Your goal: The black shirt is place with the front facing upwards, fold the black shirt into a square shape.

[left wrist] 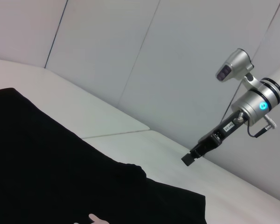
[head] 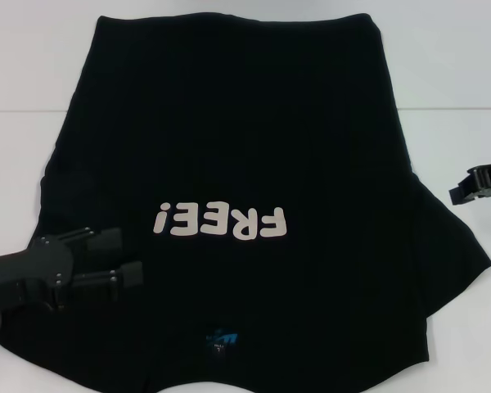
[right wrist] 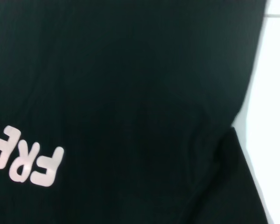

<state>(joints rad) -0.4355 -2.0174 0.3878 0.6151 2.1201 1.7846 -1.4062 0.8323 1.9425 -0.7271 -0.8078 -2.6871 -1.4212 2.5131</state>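
Black shirt flat on white table; left gripper jaws spread; right gripper jaws unclear.

Plain black shirt with pale pinkish-white lettering, small blue neck label, white table

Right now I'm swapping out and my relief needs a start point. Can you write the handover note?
Left gripper: jaws open, holding nothing, over the black shirt by its left sleeve.
Right gripper: at the table's right edge beside the right sleeve, clear of the cloth.
Shirt lies flat, front up, lettering showing, neck label toward the robot.
Done: no fold.
Left: all folds into a square.
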